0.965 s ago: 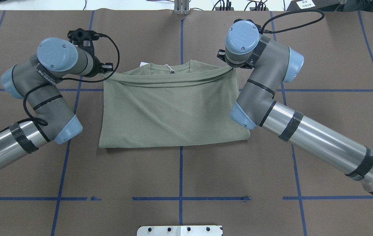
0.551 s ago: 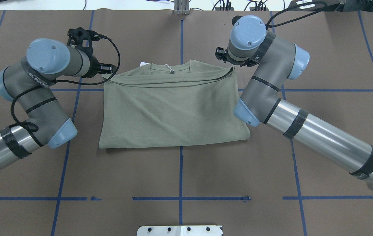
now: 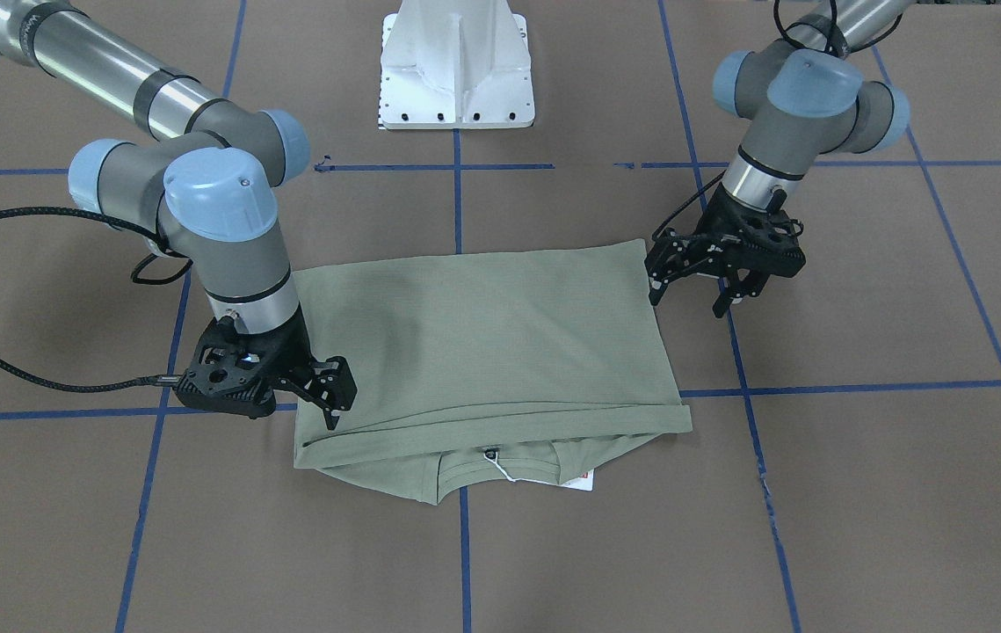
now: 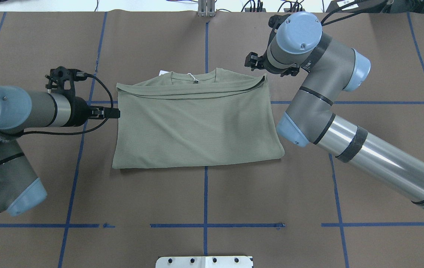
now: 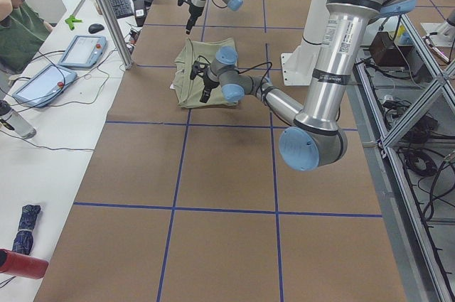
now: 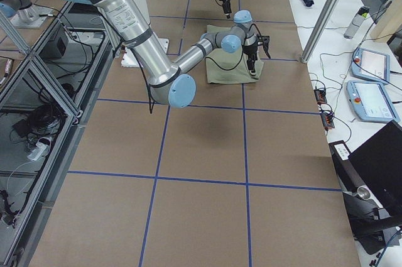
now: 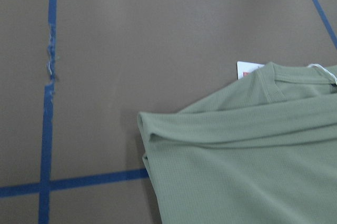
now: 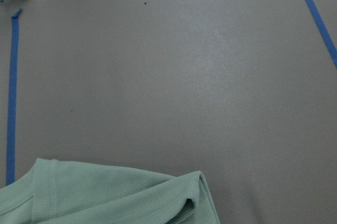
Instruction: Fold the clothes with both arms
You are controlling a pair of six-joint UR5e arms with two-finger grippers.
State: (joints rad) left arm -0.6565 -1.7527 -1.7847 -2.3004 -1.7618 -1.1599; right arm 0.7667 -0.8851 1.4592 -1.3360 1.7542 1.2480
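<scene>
The sage-green shirt [image 4: 197, 119] lies folded flat in the middle of the table, its collar [image 4: 193, 76] and white tag string on the far side. The folded-over hem crosses just below the collar [image 3: 500, 466]. My left gripper [image 3: 686, 301] stands open beside the shirt's left edge, holding nothing; from overhead it [image 4: 114, 112] nearly touches that edge. My right gripper [image 3: 337, 400] hangs open over the shirt's far right corner, nothing in it. The left wrist view shows the shirt's [image 7: 247, 155] collar corner, the right wrist view its other corner [image 8: 105, 197]; neither shows fingers.
The white pedestal base [image 3: 456, 70] sits at the robot's side of the table. Blue tape lines [image 4: 206, 193] grid the brown surface. In the exterior left view a person [image 5: 14, 18] sits at a side bench with tablets [image 5: 82, 50] and a metal post [image 5: 106, 11].
Both grippers let go of the folded-over hem near the collar. The left arm swung back toward the robot along the shirt's left edge. The right gripper drew off the corner, up and away.
</scene>
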